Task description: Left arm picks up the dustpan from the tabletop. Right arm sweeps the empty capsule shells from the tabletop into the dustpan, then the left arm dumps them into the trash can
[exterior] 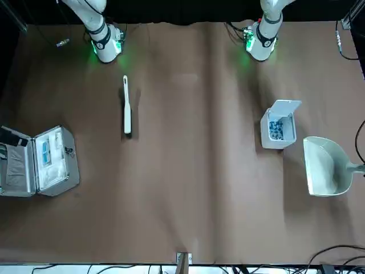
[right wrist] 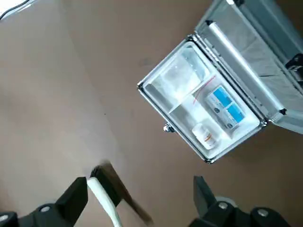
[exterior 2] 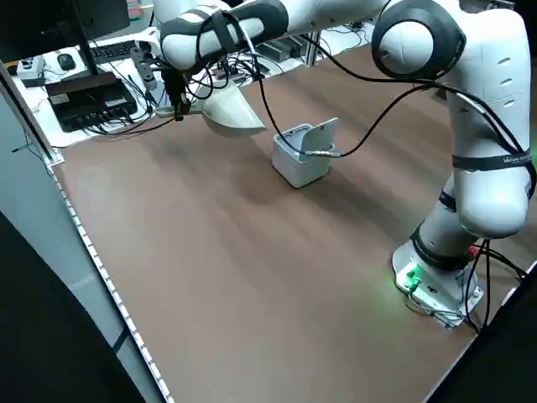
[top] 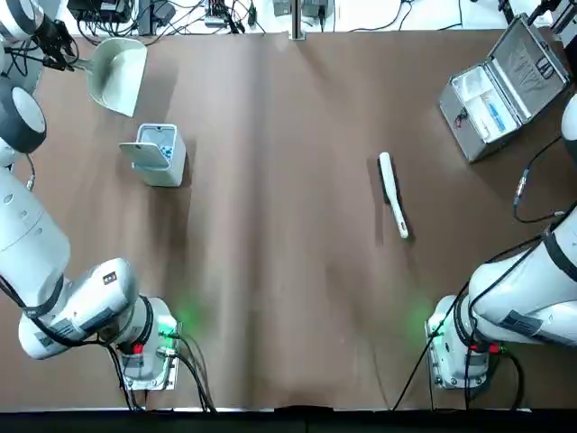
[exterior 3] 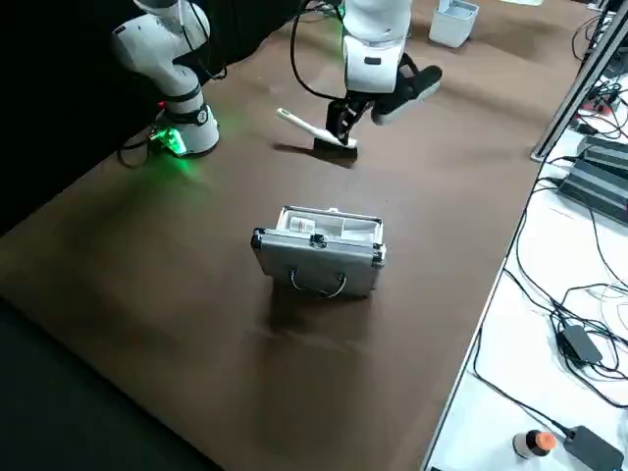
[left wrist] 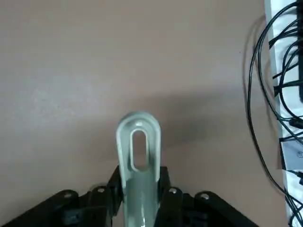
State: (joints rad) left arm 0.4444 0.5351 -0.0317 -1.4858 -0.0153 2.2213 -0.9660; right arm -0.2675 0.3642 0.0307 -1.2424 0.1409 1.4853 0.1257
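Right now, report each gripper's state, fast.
Left gripper: shut on the dustpan handle, far left of the tabletop.
Right gripper: open, holding nothing, off to the side of the white brush.

- Top view looks straight down; front view faces the robot from across the table [top: 288, 271]
- Both share the trash can [top: 160, 155]
- Wrist views sit close

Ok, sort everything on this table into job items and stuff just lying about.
Job: dustpan, held by the left gripper; trash can, lid open; brush, lying on the table.
Lying about: open metal case.
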